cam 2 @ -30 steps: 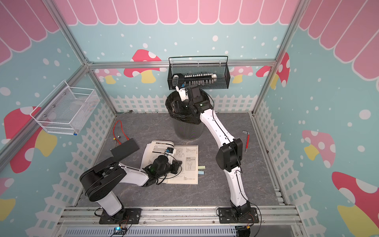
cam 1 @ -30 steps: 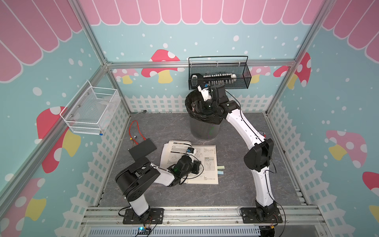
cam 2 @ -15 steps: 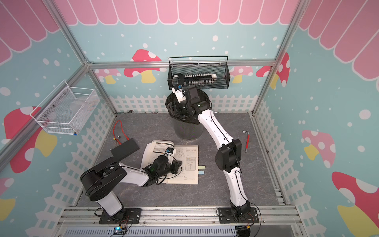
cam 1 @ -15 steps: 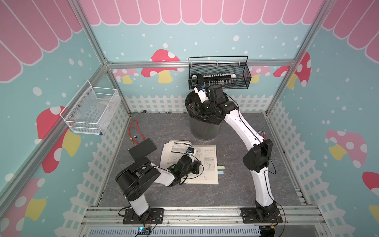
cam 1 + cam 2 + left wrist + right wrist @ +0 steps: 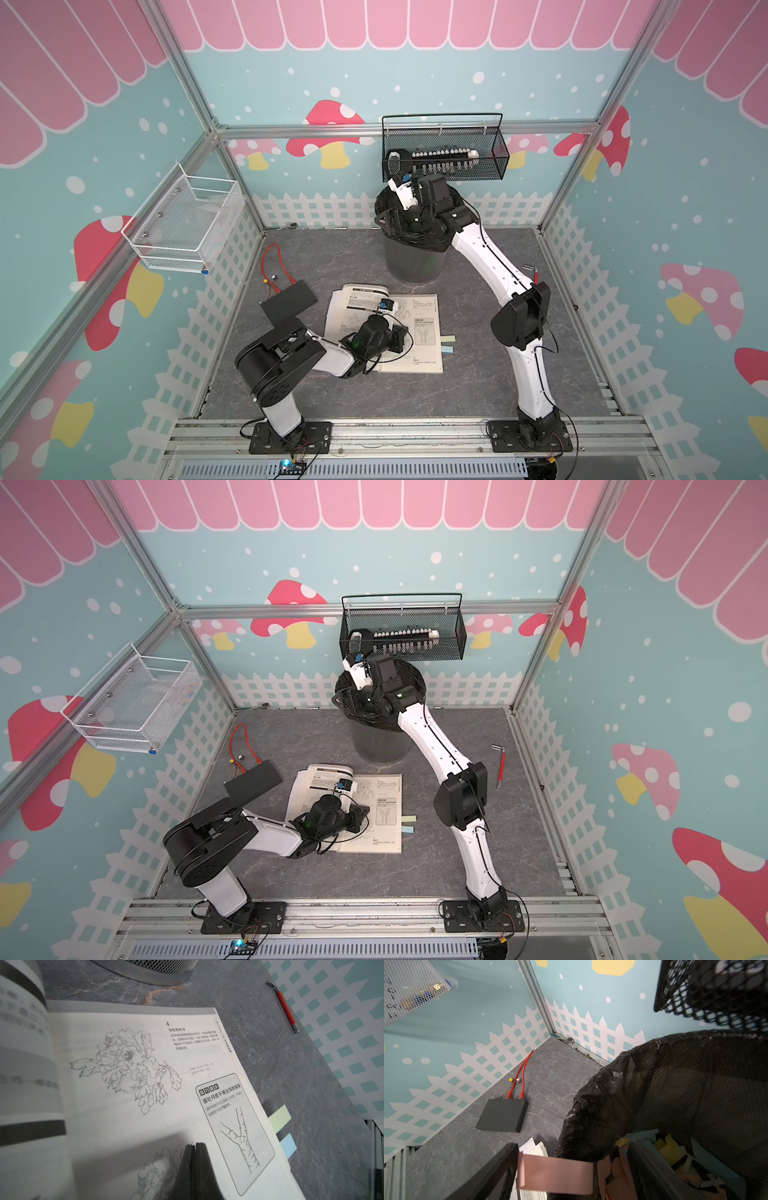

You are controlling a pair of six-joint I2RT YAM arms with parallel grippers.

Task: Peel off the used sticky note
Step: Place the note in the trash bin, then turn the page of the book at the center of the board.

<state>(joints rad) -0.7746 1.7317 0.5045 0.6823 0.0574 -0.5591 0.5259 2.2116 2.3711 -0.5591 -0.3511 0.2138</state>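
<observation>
Right gripper [image 5: 573,1145] hangs over the bin [image 5: 415,266] at the far side, jaws spread wide, yet the pink sticky note [image 5: 554,1174] clings to one finger [image 5: 496,1169] instead of dropping in. So it's peeled, not binned. Left gripper [image 5: 194,1145], shut tight, pins the open book [image 5: 135,1105]; a green tab [image 5: 279,1118] and a blue tab [image 5: 287,1147] sit on its right edge.

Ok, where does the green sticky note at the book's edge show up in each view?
In a top view: green sticky note at the edge of the book, on the bin side of the blue note.
In a top view: same spot, same neighbours.
Left wrist: poking out from under the page, beside the blue note.
Right wrist: not in it.
Shared landmark: the bin, in all four views.
</observation>
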